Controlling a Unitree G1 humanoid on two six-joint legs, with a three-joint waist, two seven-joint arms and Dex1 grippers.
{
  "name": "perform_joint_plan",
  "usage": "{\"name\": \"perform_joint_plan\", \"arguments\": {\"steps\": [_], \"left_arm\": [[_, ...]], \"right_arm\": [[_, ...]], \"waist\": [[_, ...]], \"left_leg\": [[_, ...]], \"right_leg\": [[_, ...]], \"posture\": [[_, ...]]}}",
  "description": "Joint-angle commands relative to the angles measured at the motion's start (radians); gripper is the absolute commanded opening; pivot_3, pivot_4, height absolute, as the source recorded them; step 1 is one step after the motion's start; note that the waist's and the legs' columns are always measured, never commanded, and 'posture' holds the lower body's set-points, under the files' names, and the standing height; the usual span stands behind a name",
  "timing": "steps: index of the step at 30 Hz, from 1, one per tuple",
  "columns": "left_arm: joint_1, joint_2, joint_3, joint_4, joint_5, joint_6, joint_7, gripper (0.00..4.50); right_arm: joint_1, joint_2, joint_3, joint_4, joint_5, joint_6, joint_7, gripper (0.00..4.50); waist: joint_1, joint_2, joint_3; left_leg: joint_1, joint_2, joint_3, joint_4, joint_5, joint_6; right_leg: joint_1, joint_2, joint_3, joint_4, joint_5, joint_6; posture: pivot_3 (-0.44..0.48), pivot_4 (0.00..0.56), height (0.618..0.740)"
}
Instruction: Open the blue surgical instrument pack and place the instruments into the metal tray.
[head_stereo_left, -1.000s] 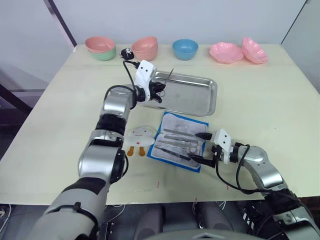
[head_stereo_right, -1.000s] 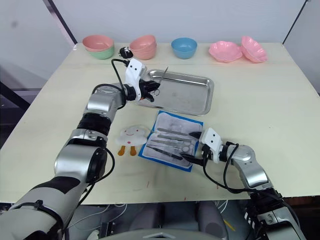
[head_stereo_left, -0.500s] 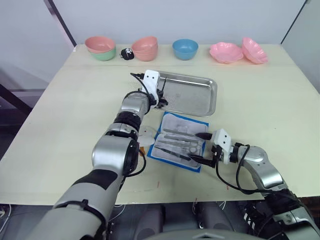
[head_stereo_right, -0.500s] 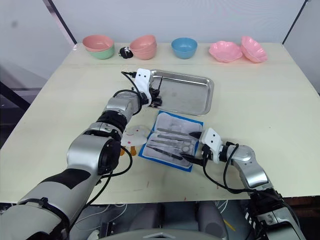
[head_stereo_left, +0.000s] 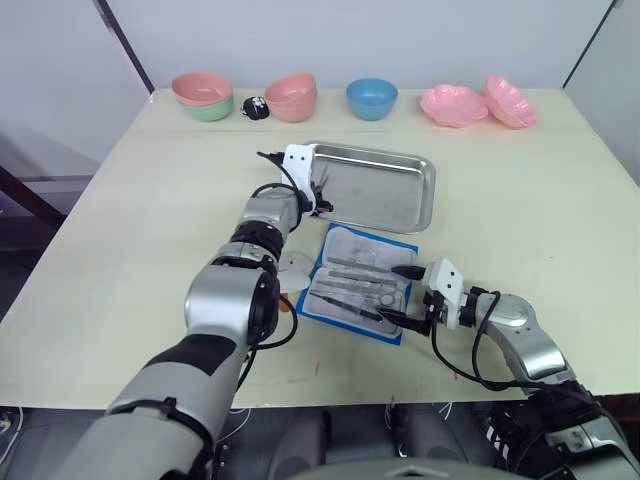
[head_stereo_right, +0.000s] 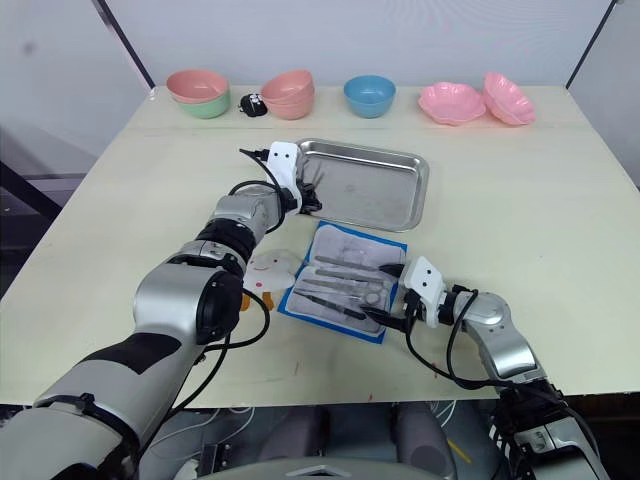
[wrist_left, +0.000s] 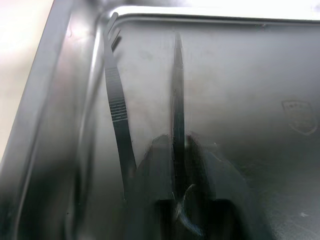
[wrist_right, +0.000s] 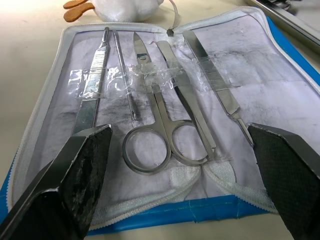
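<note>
The blue surgical instrument pack (head_stereo_left: 345, 246) lies open on the table in front of the metal tray (head_stereo_left: 385, 190), pale lining up. Several instruments sit under its clear straps, among them ring-handled scissors (wrist_right: 155, 131) and a flat handle (wrist_right: 92, 97). My right gripper (head_stereo_left: 398, 295) is open at the pack's near right edge, one finger on each side of the instruments. Down inside the tray's left end, my left gripper (head_stereo_left: 321, 191) is shut on a slim pointed instrument (wrist_left: 177, 95). A pair of tweezers (wrist_left: 116, 102) lies in the tray beside it.
A white toy with orange feet (head_stereo_left: 285, 268) lies left of the pack, partly behind my left arm. Along the table's far edge stand pink and green bowls (head_stereo_left: 202, 95), a pink stack (head_stereo_left: 292, 96), a blue bowl (head_stereo_left: 371, 98), pink flower dishes (head_stereo_left: 452, 104) and a small black object (head_stereo_left: 254, 107).
My left gripper has come down from above the tray's left end into the tray, still holding the slim instrument. The right gripper and the pack have stayed put.
</note>
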Motion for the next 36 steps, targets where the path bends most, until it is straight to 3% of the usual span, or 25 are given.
{"name": "perform_joint_plan", "arguments": {"steps": [1, 6, 10, 19, 26, 36], "left_arm": [[-0.030, -0.004, 0.010, -0.011, -0.002, -0.012, 0.004, 1.93], [-0.036, 0.001, 0.011, -0.032, -0.008, -0.019, -0.030, 1.93], [-0.036, 0.014, 0.009, -0.088, -0.026, -0.029, -0.146, 1.93], [0.049, 0.096, 0.008, -0.275, -0.104, -0.100, -0.524, 1.93], [0.175, 0.211, -0.068, -0.419, -0.140, -0.162, -0.973, 1.93], [0.288, 0.295, -0.197, -0.452, -0.081, -0.312, -1.287, 1.93]], "right_arm": [[0.042, 0.001, 0.042, 0.064, -0.027, 0.036, 0.001, 4.50], [0.040, 0.003, 0.040, 0.066, -0.028, 0.034, -0.002, 4.50], [0.050, 0.004, 0.036, 0.050, -0.023, 0.032, -0.006, 4.50], [0.063, 0.014, 0.034, 0.050, -0.019, 0.013, -0.008, 4.50], [0.061, 0.014, 0.032, 0.059, -0.016, 0.008, 0.003, 4.50], [0.053, 0.012, 0.029, 0.068, -0.016, 0.008, 0.018, 4.50]], "waist": [[0.000, 0.000, 0.000], [0.000, 0.000, 0.000], [0.000, 0.000, 0.000], [-0.002, 0.000, 0.000], [-0.004, 0.000, 0.000], [-0.004, 0.000, 0.000]], "left_leg": [[0.000, 0.000, 0.000, 0.000, 0.000, 0.000], [0.000, 0.000, 0.000, 0.000, 0.000, 0.000], [0.000, 0.000, 0.000, 0.000, 0.000, 0.000], [0.000, 0.000, 0.000, 0.000, 0.000, 0.000], [0.000, 0.000, 0.000, 0.000, 0.000, 0.000], [0.000, 0.000, 0.000, 0.000, -0.001, 0.002]], "right_leg": [[0.000, 0.000, 0.000, 0.000, 0.000, 0.000], [0.000, 0.000, 0.000, 0.000, 0.000, 0.000], [0.000, 0.000, 0.000, 0.000, 0.000, 0.000], [0.000, 0.000, 0.000, 0.000, 0.000, 0.000], [0.000, 0.000, 0.000, 0.000, 0.000, 0.000], [0.000, 0.000, 0.000, 0.000, 0.000, 0.000]], "posture": [[0.000, 0.150, 0.740], [0.000, 0.150, 0.740], [0.000, 0.150, 0.740], [0.000, 0.150, 0.740], [0.000, 0.150, 0.740], [0.000, 0.150, 0.740]]}}
